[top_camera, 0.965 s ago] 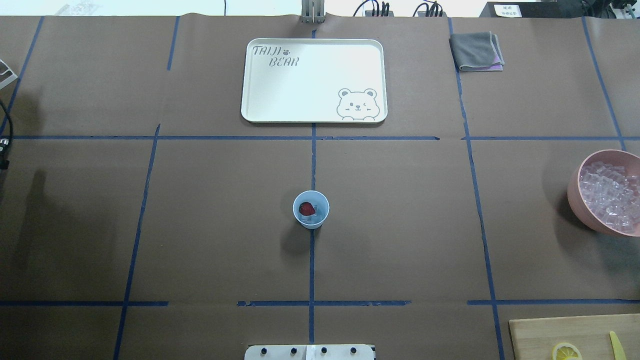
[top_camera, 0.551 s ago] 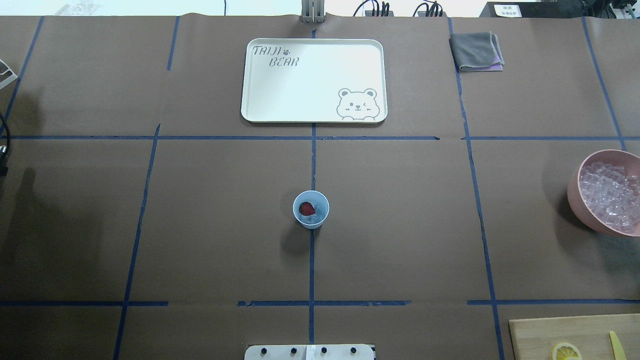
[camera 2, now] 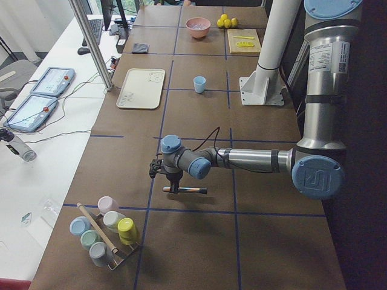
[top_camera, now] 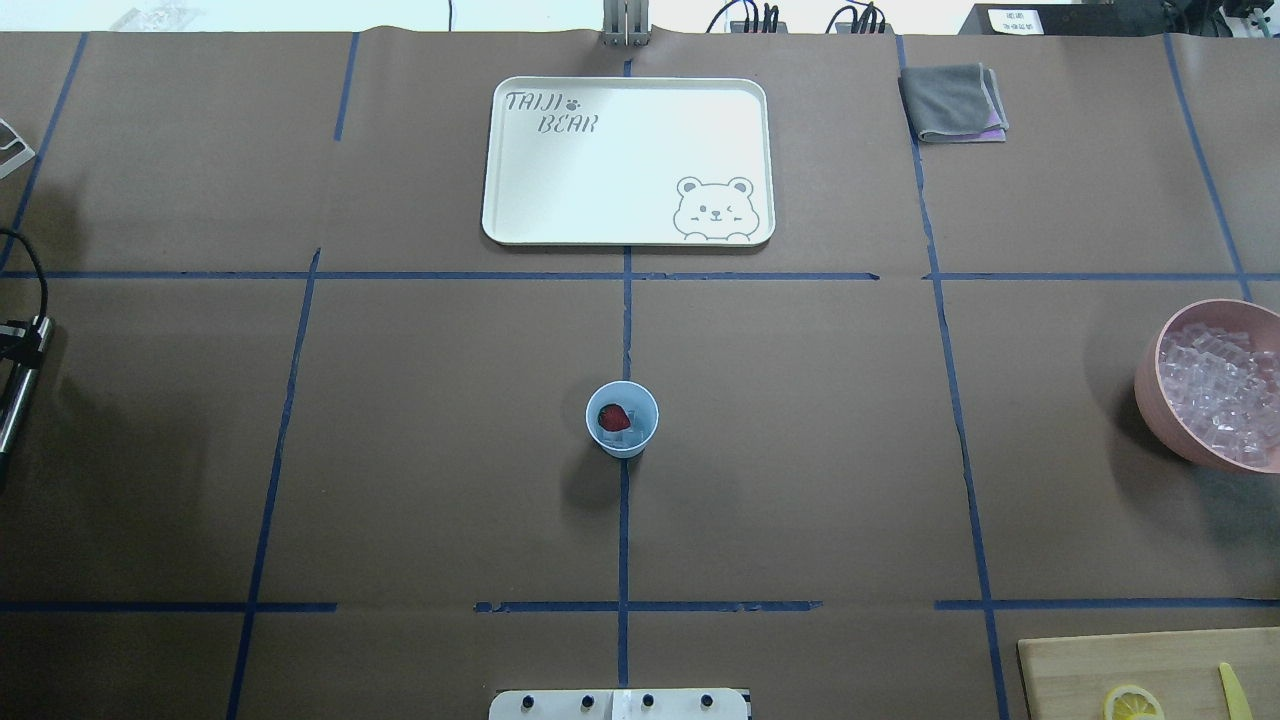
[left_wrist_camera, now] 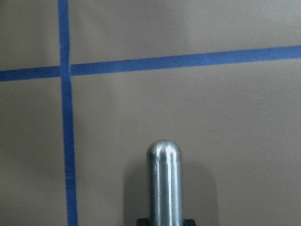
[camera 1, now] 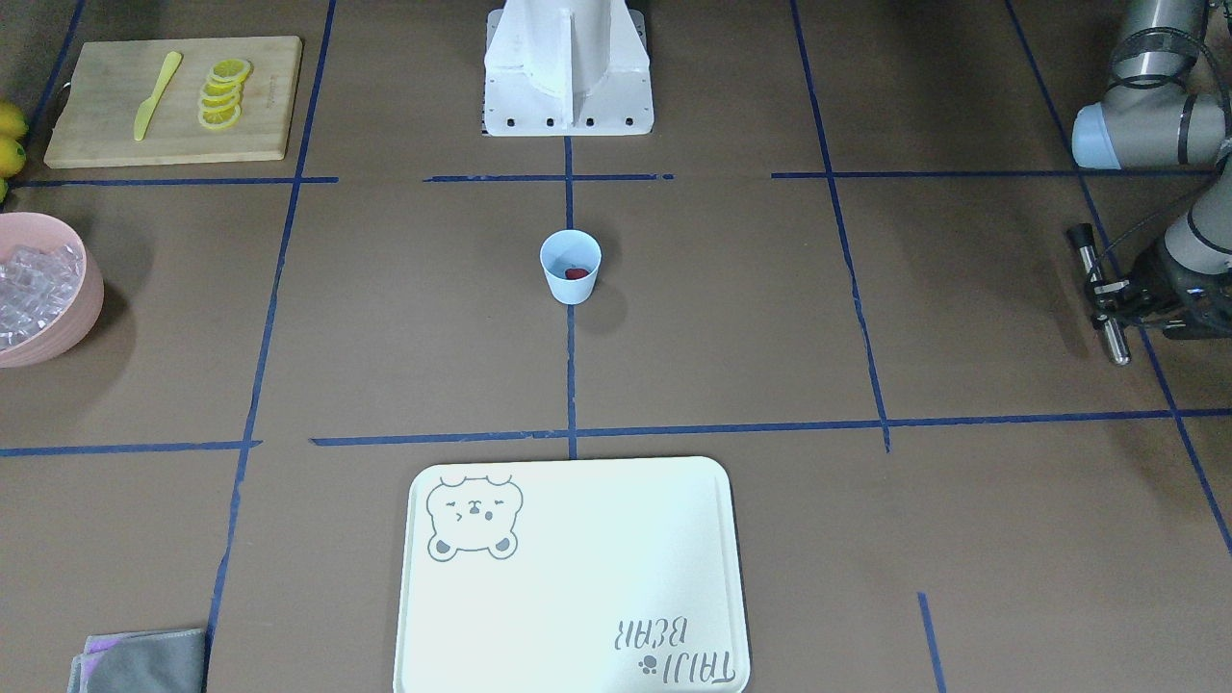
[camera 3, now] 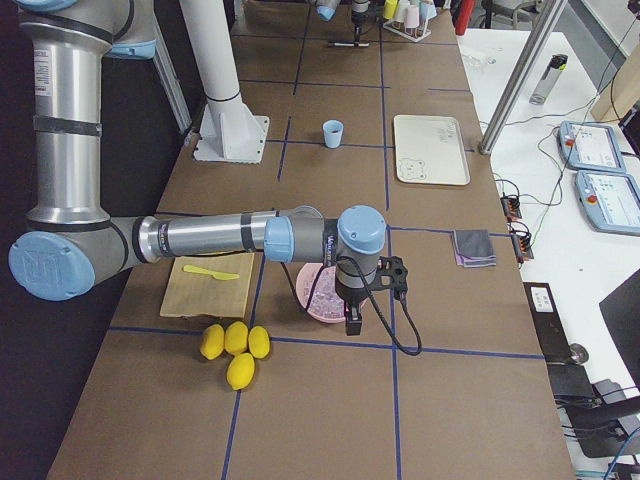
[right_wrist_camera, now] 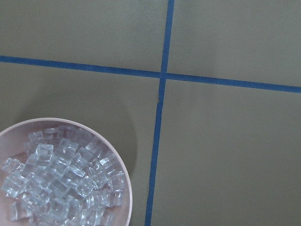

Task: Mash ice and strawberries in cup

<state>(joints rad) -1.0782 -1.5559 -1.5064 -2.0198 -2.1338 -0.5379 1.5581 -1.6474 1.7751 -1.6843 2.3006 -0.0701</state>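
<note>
Left gripper [camera 1: 1107,292] has slid into overhead view at 9 o'clock, jaws opening to release rod [top_camera: 18,395]. Tray [top_camera: 520,200] 12 o'clock, bowl [top_camera: 1150,385] 3, board [top_camera: 1100,665] 5, cloth [top_camera: 950,100] 1. Cup [top_camera: 622,420] centre, well apart from rod, holds strawberry [top_camera: 613,417] with ice [top_camera: 631,436]. Right gripper [camera 3: 352,322] by bowl; jaws can't tell.

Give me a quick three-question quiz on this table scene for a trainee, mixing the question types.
1. True or false: the strawberry lies inside the cup.
2. Which claw is releasing the metal rod? A: left. B: right.
3. Fill in: the pink bowl holds ____.

Key: 1 true. 2 A, the left claw. 3 ice.
</note>
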